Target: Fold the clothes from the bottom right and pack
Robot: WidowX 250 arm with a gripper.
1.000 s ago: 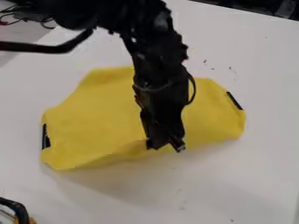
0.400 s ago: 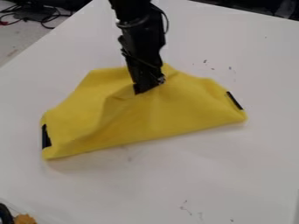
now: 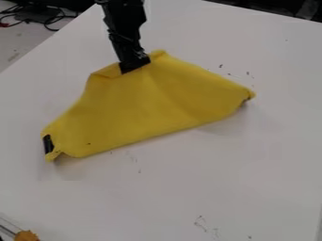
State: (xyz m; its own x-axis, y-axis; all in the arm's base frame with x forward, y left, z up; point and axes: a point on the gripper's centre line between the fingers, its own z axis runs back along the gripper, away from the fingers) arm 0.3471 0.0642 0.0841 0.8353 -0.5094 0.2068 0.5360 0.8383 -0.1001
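A black robot gripper (image 3: 135, 66) meets the upper edge of a yellow cloth (image 3: 144, 108) at 11 o'clock on a white table (image 3: 252, 183), its fingers apparently closed on the fabric. The cloth lies across the middle of the table, its long front edge slanting from 8 o'clock toward 3 o'clock, with a black strip (image 3: 48, 144) at its 8 o'clock end. The step in hand looks to be laying a fold over toward 11 o'clock. Done well, it calls for a low, level pull that keeps the pinched layer flat and stops once the edges meet; pulling on could drag the whole cloth or bunch its curled corner at 8 o'clock. A gentle release, then a straight lift, should keep the fold from springing back. The folding appears still to be done. An orange-brown object (image 3: 26, 236) sits near 7 o'clock.
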